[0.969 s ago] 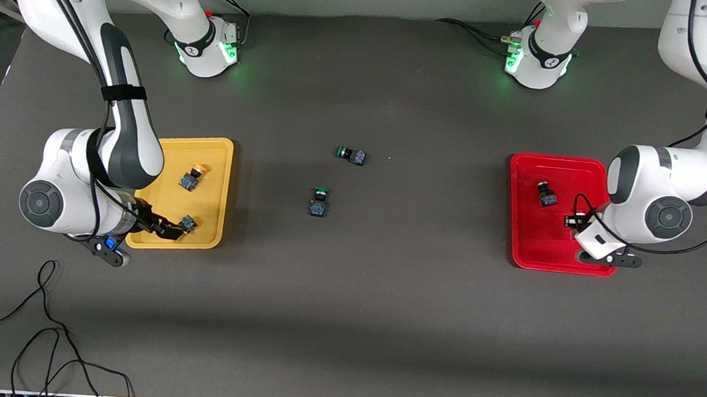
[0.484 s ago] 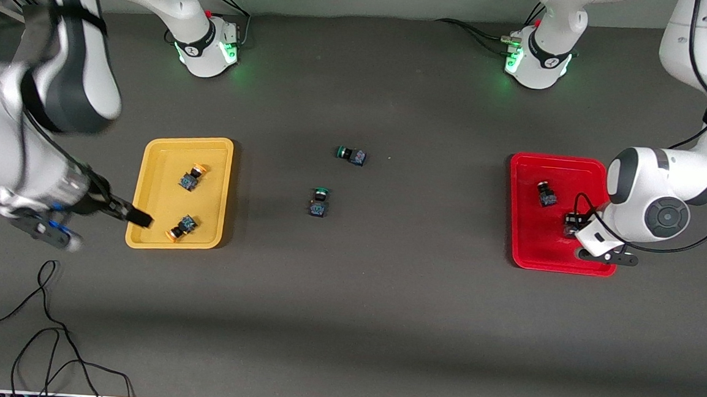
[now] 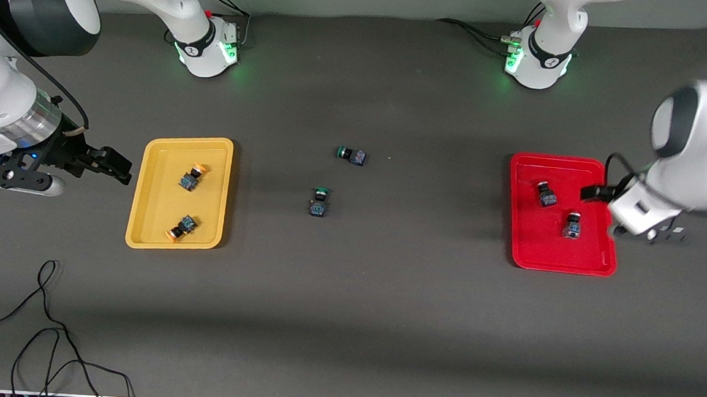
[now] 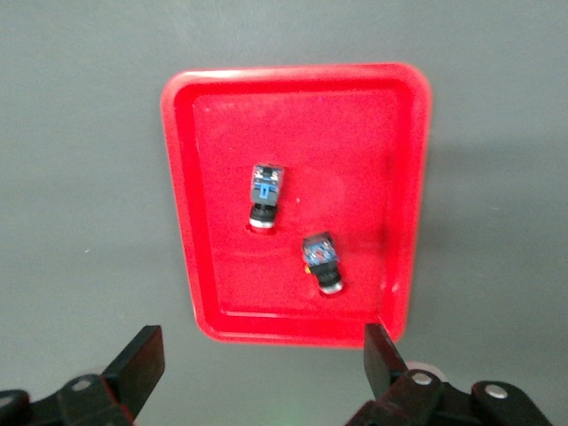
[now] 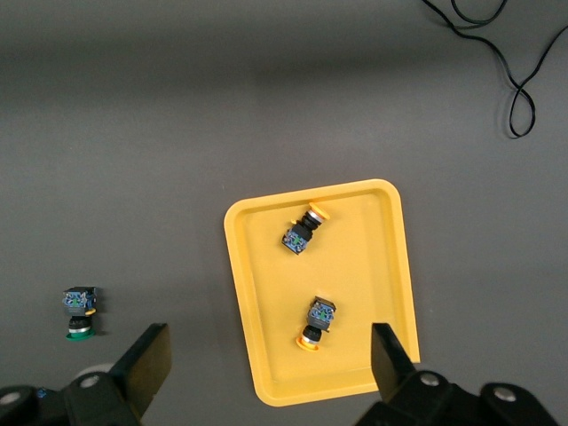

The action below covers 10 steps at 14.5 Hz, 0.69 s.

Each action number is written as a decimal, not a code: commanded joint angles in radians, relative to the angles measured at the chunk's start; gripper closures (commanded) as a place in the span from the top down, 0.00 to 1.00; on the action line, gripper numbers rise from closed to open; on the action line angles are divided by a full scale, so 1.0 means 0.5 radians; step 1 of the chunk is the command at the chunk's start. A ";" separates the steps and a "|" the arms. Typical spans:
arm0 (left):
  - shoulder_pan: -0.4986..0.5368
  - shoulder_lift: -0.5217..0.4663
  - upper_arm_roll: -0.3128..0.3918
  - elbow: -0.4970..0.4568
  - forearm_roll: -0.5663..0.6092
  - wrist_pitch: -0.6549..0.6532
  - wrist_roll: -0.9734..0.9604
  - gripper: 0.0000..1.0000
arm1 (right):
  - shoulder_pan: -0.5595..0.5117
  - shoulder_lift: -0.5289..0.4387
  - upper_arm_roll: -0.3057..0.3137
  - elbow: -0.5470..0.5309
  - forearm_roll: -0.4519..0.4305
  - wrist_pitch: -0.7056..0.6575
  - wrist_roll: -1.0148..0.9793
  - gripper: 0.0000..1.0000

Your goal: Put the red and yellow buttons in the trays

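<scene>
Apparently the sorting itself is finished, so what remains, as I judge it, is a clean retreat. Both yellow-capped buttons [image 3: 190,179] [image 3: 181,227] lie inside the yellow tray [image 3: 221,147], well apart from each other, and both red-capped buttons [image 3: 546,193] [image 3: 571,225] lie inside the red tray [image 3: 525,246]. Two green-capped switches [image 3: 352,155] [image 3: 319,201] sit on the bare table [image 3: 384,298] between the trays and should be left where they are. The right gripper [image 3: 116,168] hovers over the table just beside the yellow tray's rim, fingers spread wide and holding nothing; the left gripper [image 3: 596,192] hangs over the red tray's edge at the left arm's end, likewise wide and empty. To do this well, each arm should lift straight up before swinging away, so no finger or cable clips a rim and tips a tray or rolls a button out.
</scene>
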 commanded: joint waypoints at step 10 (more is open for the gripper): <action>-0.026 -0.166 -0.039 0.462 -0.069 -0.460 -0.017 1.00 | 0.004 -0.024 0.004 -0.042 -0.027 -0.006 -0.050 1.00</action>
